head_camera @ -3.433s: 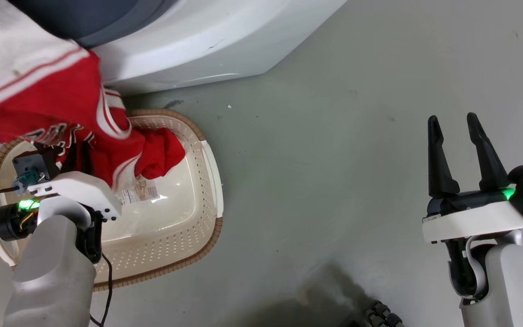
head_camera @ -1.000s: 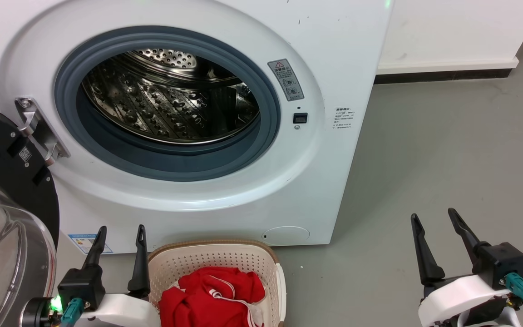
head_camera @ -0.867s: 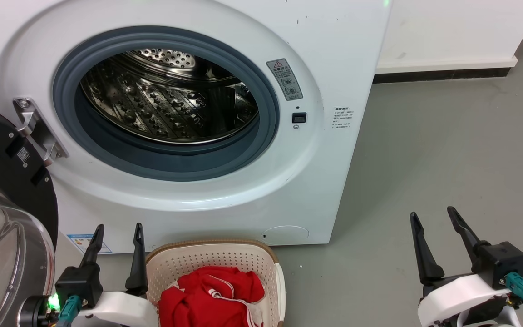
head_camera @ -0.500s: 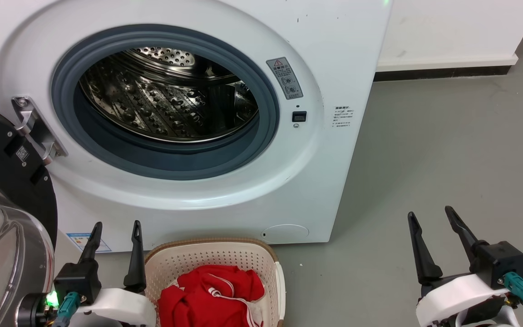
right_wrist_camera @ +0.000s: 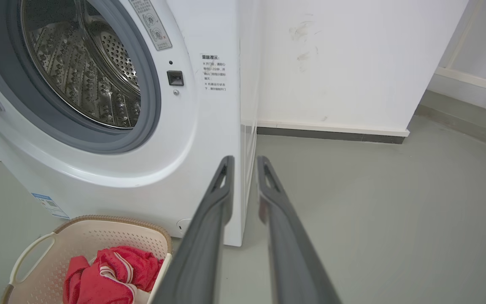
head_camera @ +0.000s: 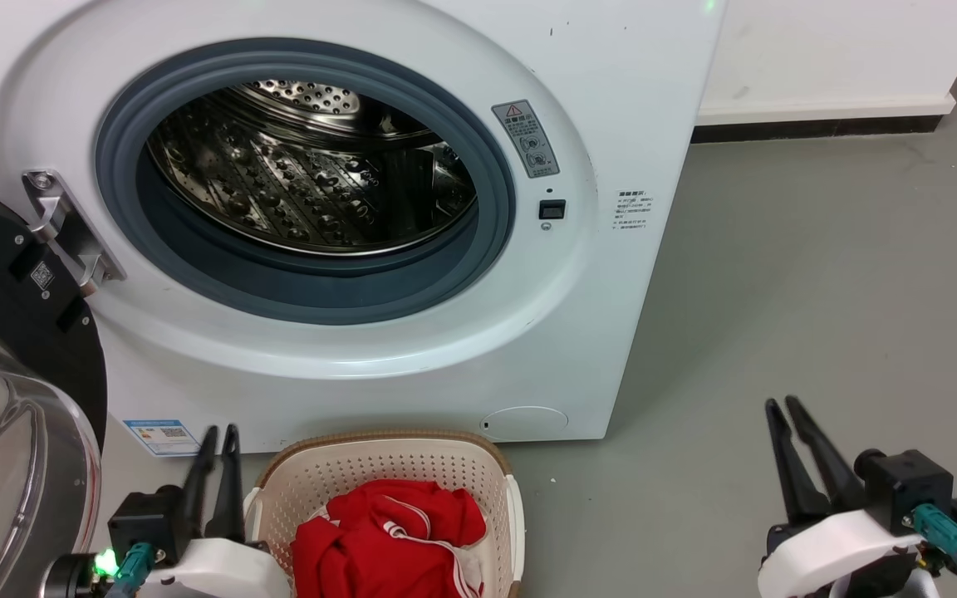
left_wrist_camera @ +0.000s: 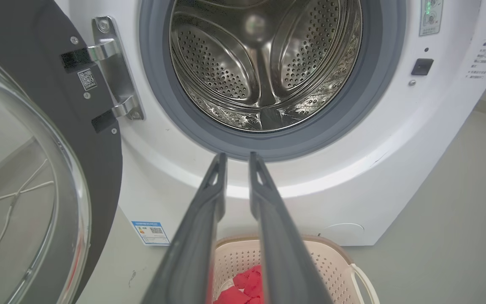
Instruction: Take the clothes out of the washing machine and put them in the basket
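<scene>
So, clothes (head_camera: pixel 387 540) sit in the basket (head_camera: pixel 345 482) near the washer (head_camera: pixel 611 83). Left gripper (head_camera: pixel 222 432) and right gripper (head_camera: pixel 782 404) are both pinched narrow, empty.

The basket (head_camera: pixel 379 469) and clothes (head_camera: pixel 379 540) run off the head view's bottom edge, the door (head_camera: pixel 5 465) off its left. Print on the sticker (head_camera: pixel 633 209) is unreadable.

on the washing machine (head_camera: pixel 345 365) front, a warning sticker (head_camera: pixel 526 139) with a red triangle is sitting beside the gasket (head_camera: pixel 499 208), small print (head_camera: pixel 634 209) is running near the right edge, and a qr label (head_camera: pixel 160 436) is sitting at the lower left corner; all are showing too small to read.
</scene>
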Controlling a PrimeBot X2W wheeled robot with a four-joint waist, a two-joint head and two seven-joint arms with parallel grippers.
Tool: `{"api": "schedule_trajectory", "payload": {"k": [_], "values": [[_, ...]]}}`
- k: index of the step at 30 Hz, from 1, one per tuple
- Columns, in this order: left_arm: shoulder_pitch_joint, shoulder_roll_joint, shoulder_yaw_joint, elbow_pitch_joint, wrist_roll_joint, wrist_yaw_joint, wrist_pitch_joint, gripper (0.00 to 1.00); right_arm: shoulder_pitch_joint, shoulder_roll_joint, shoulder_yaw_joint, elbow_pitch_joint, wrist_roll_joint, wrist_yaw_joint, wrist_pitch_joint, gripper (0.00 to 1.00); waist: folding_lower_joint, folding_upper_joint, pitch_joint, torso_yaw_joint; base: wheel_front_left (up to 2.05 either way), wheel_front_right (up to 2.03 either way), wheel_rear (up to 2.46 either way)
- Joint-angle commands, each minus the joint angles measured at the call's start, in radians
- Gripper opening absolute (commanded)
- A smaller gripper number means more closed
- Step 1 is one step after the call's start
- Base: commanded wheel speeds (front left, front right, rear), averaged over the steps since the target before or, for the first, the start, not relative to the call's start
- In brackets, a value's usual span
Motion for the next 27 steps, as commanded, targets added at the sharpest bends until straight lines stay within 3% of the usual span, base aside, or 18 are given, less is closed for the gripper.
{"api": "schedule_trajectory", "payload": {"k": [1,27], "values": [[-0.012,0.0,0.009,0.008,-0.024,-0.002,0.01,0.0,0.004,0.0,0.004,-0.006,0.028,0.0,-0.003,0.0,0.0,0.0,0.0,0.001,0.0,0.0,0.0],[-0.048,-0.016,0.025,0.043,-0.513,-0.036,0.097,0.0,-0.049,-0.031,-0.004,0.075,0.567,0.0,0.024,0.0,0.0,0.0,-0.01,0.012,0.0,0.0,0.0]]}}
